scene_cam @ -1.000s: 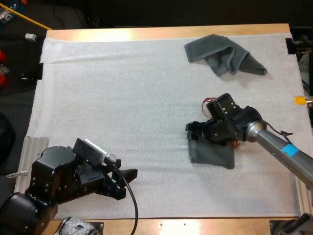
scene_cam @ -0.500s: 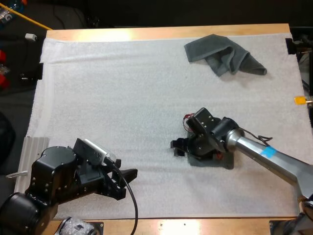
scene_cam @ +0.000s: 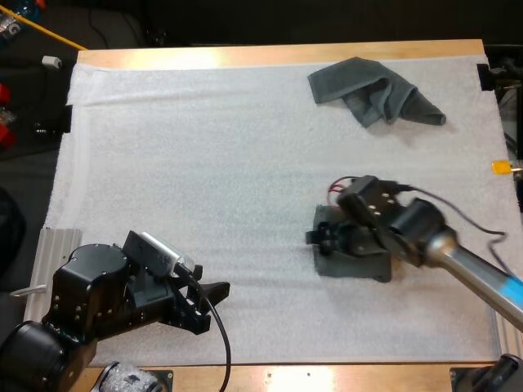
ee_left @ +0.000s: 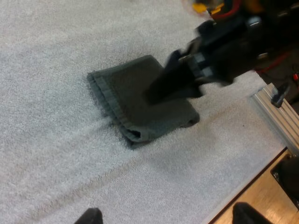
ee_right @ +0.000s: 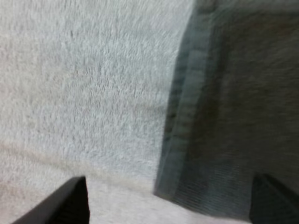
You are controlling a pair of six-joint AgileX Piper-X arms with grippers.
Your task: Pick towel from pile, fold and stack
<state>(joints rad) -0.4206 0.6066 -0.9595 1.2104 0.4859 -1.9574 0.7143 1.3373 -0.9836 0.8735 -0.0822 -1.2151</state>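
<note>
Right gripper [scene_cam: 320, 242], fingers [ee_right: 74, 201] wide, is hovering over folded towel [scene_cam: 353, 266]; fold appearing complete, next move requiring crumpled towel [scene_cam: 372, 90] at twelve o'clock.

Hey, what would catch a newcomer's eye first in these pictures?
The right gripper, fingers apart, is poised over the edge of a folded towel on the right half of the white mat. A crumpled towel lies near the mat's far right corner. The left gripper sits open at the near left.
</note>
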